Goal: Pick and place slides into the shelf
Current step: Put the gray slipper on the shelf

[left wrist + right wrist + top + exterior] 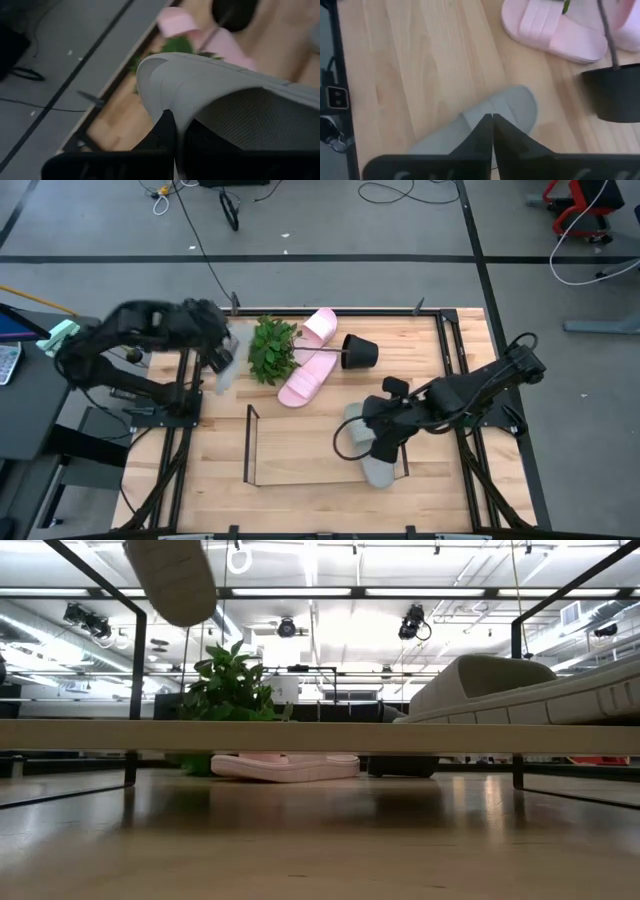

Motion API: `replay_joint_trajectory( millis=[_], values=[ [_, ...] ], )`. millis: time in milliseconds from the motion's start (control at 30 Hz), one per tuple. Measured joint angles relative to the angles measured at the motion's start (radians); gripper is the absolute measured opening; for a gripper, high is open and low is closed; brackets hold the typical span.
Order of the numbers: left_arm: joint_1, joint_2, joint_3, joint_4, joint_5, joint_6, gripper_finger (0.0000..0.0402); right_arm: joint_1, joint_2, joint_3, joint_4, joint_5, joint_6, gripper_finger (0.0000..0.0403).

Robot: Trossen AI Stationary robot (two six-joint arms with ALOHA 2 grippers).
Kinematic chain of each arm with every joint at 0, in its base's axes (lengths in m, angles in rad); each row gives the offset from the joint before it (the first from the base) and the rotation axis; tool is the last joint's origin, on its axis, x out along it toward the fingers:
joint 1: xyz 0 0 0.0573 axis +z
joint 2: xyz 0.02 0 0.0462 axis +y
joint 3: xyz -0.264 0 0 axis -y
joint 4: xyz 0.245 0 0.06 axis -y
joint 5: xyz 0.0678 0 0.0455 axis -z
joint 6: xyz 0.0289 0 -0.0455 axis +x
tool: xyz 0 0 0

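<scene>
High view: the left gripper (222, 360) carries 1 grey-green slide (226, 370) in the air at the table's left edge, beside the plant (272, 348). The right gripper (378, 430) sits over the other grey-green slide (372, 450) at the shelf's (250, 442) right end. 2 pink slides (308, 380) lie by the pot (359, 351).

Low view: the lifted slide (172, 578) hangs high – well clear of the wire.

Left wrist view: fingers (167, 131) clamped on the slide's strap (220, 100).

Right wrist view: fingers pressed together above the grey slide (485, 122) (not gripping it).

The step looks like carrying – next, swing over the shelf and lower.
</scene>
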Motion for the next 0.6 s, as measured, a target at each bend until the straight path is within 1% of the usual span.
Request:
replay_joint_trajectory(
  millis=[100, 167, 267, 367, 500, 600],
  values=[
    [-0.137, 0.092, 0.000, 0.004, -0.035, -0.104, 0.0012, 0.012, -0.035, 0.000, -0.003, 0.038, 0.019, 0.0014],
    [-0.208, 0.168, 0.000, 0.011, -0.049, -0.145, 0.0012, 0.019, -0.059, 0.000, -0.015, 0.062, 0.038, 0.0008],
    [-0.283, 0.271, 0.000, 0.026, -0.055, -0.178, 0.0012, 0.040, -0.095, 0.000, -0.058, 0.110, 0.077, 0.0006],
    [-0.331, 0.370, 0.014, 0.047, -0.052, -0.185, 0.0012, 0.060, -0.124, 0.000, -0.094, 0.144, 0.117, 0.0005],
    [-0.370, 0.499, 0.125, 0.039, -0.051, -0.166, 0.0012, 0.083, -0.146, 0.000, -0.109, 0.175, 0.147, 0.0004],
    [-0.379, 0.593, 0.255, 0.039, -0.049, -0.134, 0.0012, 0.094, -0.149, 0.000, -0.109, 0.189, 0.151, 0.0003]
  ],
)
